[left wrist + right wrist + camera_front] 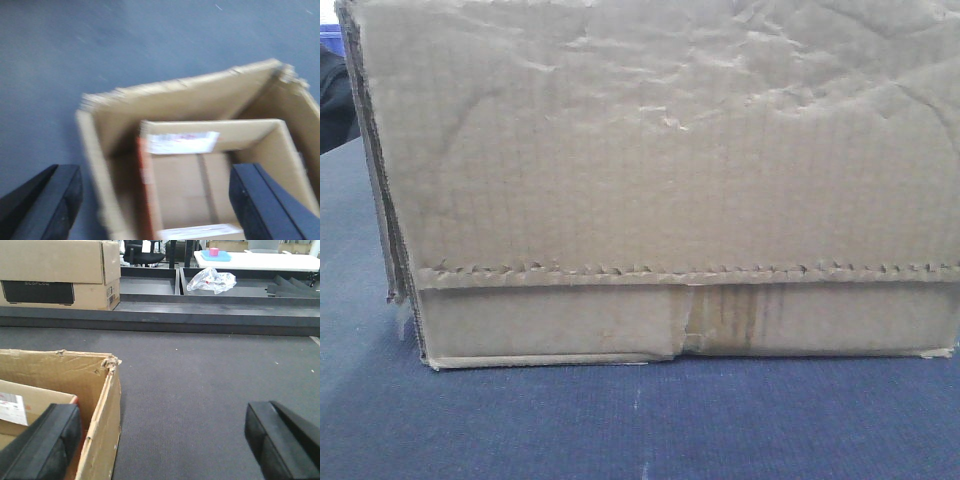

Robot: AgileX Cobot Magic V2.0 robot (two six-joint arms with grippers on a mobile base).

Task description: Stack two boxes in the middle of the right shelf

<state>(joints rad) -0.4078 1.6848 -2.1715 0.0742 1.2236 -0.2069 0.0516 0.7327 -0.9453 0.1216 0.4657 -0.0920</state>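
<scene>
Carton (660,170) on the carpet (620,420), shelf in view: stacking barely begun.
Wrinkled brown cardboard fills the front view, its serrated flap edge running from nine to three o'clock, resting on blue-grey carpet. From the left wrist it shows open-topped, a smaller box (185,190) nested inside. Left jaws are spread wide and empty, one finger at seven o'clock outside the carton, the other at five over the boxes. Right jaws likewise gape, holding nothing, one finger over the carton at eight o'clock. A printed carton (55,270) sits at eleven on a dark ledge (200,315). Neither box looks lifted, so gripping, carrying and shelving both seem left.
</scene>
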